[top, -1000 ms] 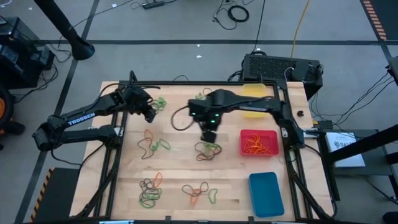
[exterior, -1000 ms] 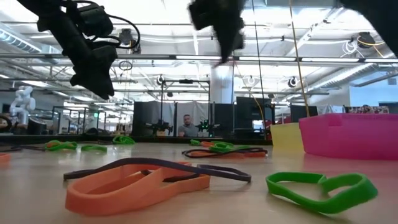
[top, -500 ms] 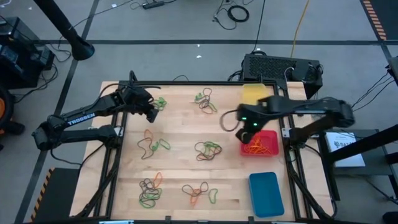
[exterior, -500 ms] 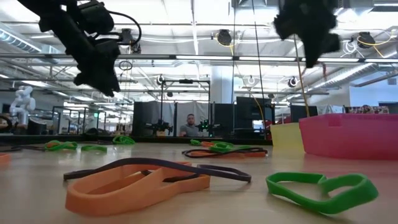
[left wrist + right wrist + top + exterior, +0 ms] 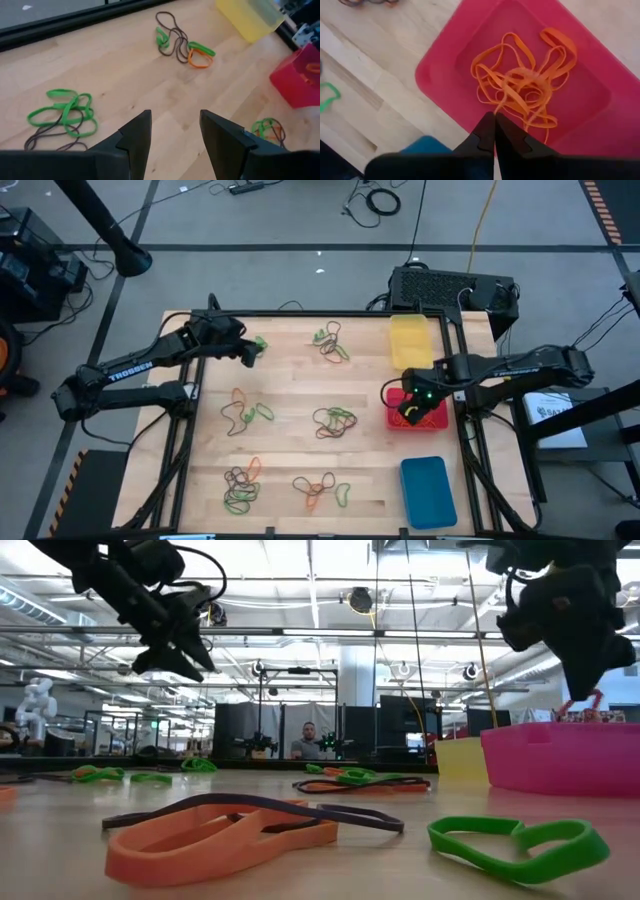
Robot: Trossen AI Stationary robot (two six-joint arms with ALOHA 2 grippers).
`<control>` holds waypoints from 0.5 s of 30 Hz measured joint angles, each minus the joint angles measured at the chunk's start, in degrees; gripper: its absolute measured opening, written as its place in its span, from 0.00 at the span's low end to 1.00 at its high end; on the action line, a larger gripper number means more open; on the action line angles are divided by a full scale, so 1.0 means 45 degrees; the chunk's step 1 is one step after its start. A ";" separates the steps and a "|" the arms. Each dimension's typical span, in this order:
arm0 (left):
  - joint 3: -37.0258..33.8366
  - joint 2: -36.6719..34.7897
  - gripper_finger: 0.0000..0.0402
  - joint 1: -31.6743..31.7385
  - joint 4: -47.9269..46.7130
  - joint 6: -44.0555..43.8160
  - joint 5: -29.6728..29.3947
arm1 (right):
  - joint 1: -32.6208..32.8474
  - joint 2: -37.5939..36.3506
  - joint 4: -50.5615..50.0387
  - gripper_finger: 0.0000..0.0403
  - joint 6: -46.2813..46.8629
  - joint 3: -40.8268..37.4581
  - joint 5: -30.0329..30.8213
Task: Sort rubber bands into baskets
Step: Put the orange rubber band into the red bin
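A black box [image 5: 452,286] with a perforated top sits beyond the right claw, off the wooden table [image 5: 290,390], among floor cables [image 5: 380,200].

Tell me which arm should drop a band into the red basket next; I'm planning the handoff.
The right. Its hand hangs shut directly over the red basket, pinching an orange band. The left hand is open and empty at the table's far-left corner.
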 joint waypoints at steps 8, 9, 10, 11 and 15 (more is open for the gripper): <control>0.0000 0.0332 0.44 0.0000 0.0328 -0.0345 -0.0019 | 0.0006 -0.0005 -0.0042 0.00 -0.0887 -0.0012 0.0039; 0.0000 0.0426 0.44 0.0000 0.0318 -0.0389 -0.0019 | -0.0025 0.0000 -0.0062 0.00 -0.0952 -0.0012 0.0035; 0.0000 0.0537 0.44 0.0000 0.0311 -0.0504 -0.0021 | -0.0059 0.0000 -0.0075 0.00 -0.0990 -0.0012 0.0034; 0.0000 0.0632 0.44 0.0000 0.0305 -0.0658 -0.0030 | -0.0101 0.0000 -0.0077 0.00 -0.1013 -0.0012 0.0037; 0.0000 0.1023 0.44 0.0000 0.0321 -0.0678 -0.0034 | -0.0459 0.0000 -0.0121 0.01 -0.1023 -0.0012 -0.0330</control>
